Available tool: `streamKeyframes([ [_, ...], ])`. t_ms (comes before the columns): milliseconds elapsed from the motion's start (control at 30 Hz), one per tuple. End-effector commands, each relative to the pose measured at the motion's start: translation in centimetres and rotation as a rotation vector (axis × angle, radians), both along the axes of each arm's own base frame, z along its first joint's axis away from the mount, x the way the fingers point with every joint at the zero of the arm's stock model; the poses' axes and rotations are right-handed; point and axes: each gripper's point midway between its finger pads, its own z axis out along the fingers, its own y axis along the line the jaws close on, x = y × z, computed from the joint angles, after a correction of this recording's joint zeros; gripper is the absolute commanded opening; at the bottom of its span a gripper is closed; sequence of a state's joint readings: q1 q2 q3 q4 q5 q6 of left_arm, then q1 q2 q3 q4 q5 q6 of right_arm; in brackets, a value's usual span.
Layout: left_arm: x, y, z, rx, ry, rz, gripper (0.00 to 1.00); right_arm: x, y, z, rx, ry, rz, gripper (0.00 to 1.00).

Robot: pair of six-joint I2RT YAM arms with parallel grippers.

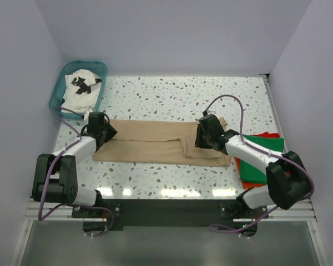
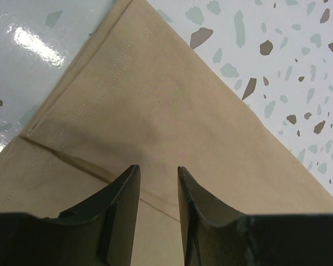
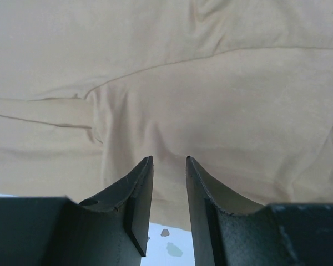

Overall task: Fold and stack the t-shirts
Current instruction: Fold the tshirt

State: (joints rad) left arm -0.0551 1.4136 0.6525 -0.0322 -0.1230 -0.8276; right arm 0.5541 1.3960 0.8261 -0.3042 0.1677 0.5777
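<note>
Tan t-shirt (image 1: 155, 148) lying as a long folded band across the worktop (image 1: 172, 94). Left gripper (image 2: 158, 183) and right gripper (image 3: 169, 172) hover over opposite ends, jaws parted and empty. Likely fault: a shallow pinch catches only the top layer, skewing the next fold.

Teal plastic basket (image 1: 60, 83) at the far left corner of the table. White table (image 1: 172, 91) with little grey and brown specks, shiny along the near edge. Pale plain walls (image 1: 172, 33) on three sides.
</note>
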Motion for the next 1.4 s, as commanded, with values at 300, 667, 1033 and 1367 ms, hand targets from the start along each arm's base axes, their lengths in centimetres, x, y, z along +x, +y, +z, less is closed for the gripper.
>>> streamKeyframes([
  [300, 0.9, -0.6, 1.3, -0.023, -0.074, -0.009, 0.38, -5.2, 3.1, -3.6, 0.051, 0.114, 0.1, 0.33],
  [667, 0.7, -0.6, 1.6, -0.02, -0.077, -0.014, 0.38, -3.6, 2.6, -0.2, -0.002, 0.027, 0.083, 0.35],
  [1033, -1.2, -2.8, -0.1, 0.013, -0.046, -0.069, 0.36, -1.8, -0.7, -1.3, -0.053, 0.035, -0.097, 0.38],
  [1367, -4.0, -5.1, -3.3, 0.089, 0.05, -0.118, 0.26, 3.1, -2.7, -4.8, -0.008, 0.135, -0.197, 0.38],
])
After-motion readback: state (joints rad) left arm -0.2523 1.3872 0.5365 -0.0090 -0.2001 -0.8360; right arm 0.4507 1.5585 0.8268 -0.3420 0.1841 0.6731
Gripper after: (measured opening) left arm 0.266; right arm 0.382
